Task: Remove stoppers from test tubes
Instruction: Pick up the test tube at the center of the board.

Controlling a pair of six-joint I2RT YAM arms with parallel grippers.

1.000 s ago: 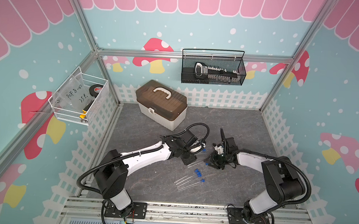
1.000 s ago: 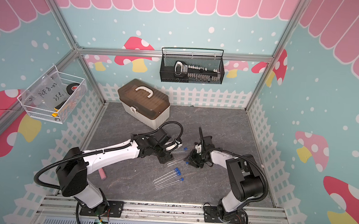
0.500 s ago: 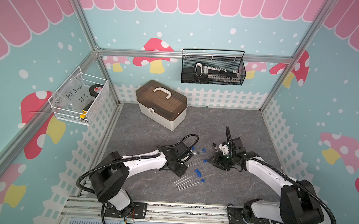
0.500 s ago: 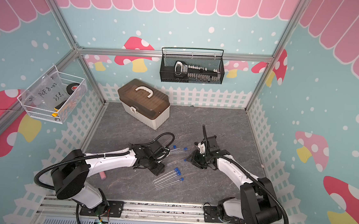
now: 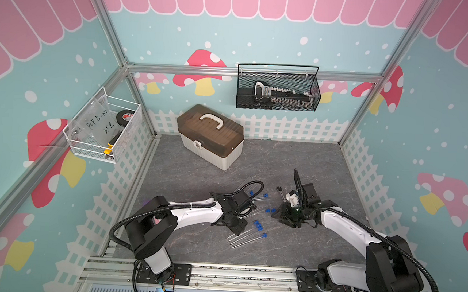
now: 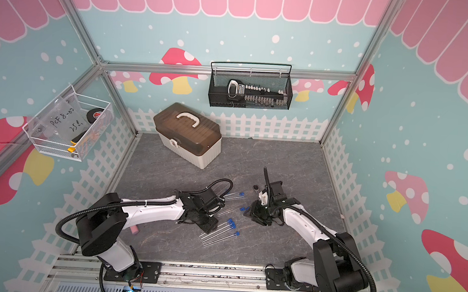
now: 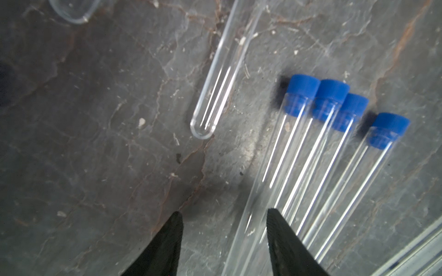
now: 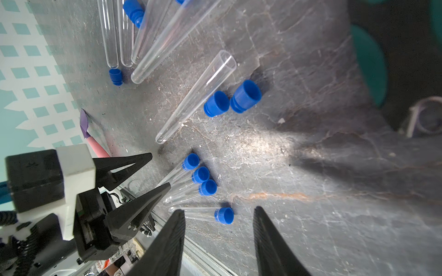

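The left arm has sunk and drawn back toward the front rail and the right has risen a little over the last second, leaving the left pincer (image 7: 223, 213) low over the clear ends of a row of tubes and the right pincer (image 8: 218, 210) just beside that row; each stands spread and released, holding nothing. Only the top views take in the whole grey, stone-veined surface (image 5: 198, 172), one boxy toolbox (image 5: 211, 137) with a smoky brown lid and white handle, and two wall baskets, one black mesh (image 5: 312, 101) and one white wire (image 5: 129, 134). The right wrist view gives the fullest count: nine test tubes (image 8: 196, 95), thin, clear and round-bottomed, all lying on the surface between the arms. Four are stoppered and fanned out by the left pincer, one lies open on its own, and four more are bunched farther off with their mouths cut by the frame. The left wrist view holds only the four stoppered ones, one running between its black wedge fingers (image 7: 167, 239), plus two rounded ends. Of the stoppers (image 8: 246, 95), matte bright-blue plugs, four are seated, two lie loose together by the open tube's mouth, one lies loose at the bunch's rounded ends, and two more sit among the bunch, seated or not cannot be told
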